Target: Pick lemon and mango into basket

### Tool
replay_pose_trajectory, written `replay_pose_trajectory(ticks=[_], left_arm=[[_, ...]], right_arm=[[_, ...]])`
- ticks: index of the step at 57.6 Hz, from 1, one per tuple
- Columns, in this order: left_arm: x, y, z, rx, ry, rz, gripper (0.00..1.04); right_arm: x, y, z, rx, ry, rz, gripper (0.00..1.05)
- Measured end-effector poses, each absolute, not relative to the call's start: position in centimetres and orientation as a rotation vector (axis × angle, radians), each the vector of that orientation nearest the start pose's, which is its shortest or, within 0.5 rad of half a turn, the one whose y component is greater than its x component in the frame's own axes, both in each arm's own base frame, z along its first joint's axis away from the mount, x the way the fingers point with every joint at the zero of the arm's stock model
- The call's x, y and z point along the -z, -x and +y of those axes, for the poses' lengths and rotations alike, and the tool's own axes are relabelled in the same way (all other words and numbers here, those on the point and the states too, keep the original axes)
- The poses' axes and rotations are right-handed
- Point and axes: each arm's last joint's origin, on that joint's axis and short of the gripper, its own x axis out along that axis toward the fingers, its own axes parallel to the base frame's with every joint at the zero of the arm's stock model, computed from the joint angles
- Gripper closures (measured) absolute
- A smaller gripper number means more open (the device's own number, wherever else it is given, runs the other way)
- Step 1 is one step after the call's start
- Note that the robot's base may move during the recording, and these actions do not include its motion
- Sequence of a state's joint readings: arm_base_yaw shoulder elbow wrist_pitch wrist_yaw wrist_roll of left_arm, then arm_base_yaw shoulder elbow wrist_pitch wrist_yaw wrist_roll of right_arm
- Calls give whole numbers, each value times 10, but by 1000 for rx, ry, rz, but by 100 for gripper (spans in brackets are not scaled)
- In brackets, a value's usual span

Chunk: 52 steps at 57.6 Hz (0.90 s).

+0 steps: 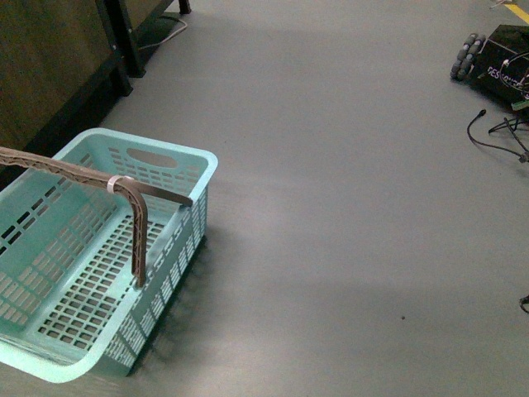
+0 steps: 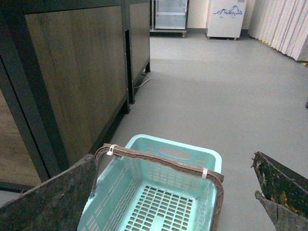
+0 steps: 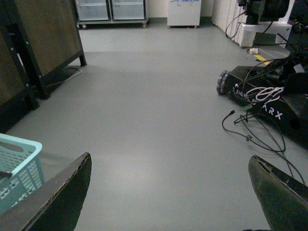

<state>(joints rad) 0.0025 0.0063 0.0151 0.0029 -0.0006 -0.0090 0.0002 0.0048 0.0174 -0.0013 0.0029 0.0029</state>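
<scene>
The light turquoise basket point(image 1: 178, 169) stands on the grey floor at the lower left of the front view, with nothing inside it. Its brown ribbed handle point(image 1: 91, 176) with a white tie is swung up across it. Seen from the left wrist, the basket point(image 2: 178, 149) lies below and ahead of my open left gripper point(image 2: 173, 190), whose dark fingers point(image 2: 48, 197) frame it. My right gripper point(image 3: 169, 192) is open over bare floor, with a corner of the basket point(image 3: 21, 149) off to one side. No lemon or mango is in view. Neither arm appears in the front view.
Dark wooden cabinets point(image 1: 50, 66) stand behind the basket at the left. A black wheeled robot base point(image 1: 496, 62) with loose cables point(image 1: 496, 132) sits at the far right. Refrigerators and a curtain stand at the far end of the room.
</scene>
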Motion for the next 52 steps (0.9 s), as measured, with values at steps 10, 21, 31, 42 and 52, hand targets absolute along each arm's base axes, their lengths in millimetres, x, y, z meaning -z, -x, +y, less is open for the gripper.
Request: replay_pose_trajectory(ticks=[10, 21, 31, 42, 52], left_arm=[[-168, -97, 0, -3, 9, -12, 7], [-168, -97, 0, -3, 9, -12, 7], [-167, -98, -1, 20, 144, 142, 7], [-161, -126, -2, -19, 668, 340, 7], [-160, -166, 1, -26, 857, 345, 7]], right_arm=[[-169, -97, 0, 3, -3, -11, 9], [-169, -97, 0, 3, -3, -11, 9], [-169, -97, 0, 3, -3, -11, 9], [-169, -97, 0, 1, -3, -11, 9], [-169, -97, 0, 1, -3, -11, 9]])
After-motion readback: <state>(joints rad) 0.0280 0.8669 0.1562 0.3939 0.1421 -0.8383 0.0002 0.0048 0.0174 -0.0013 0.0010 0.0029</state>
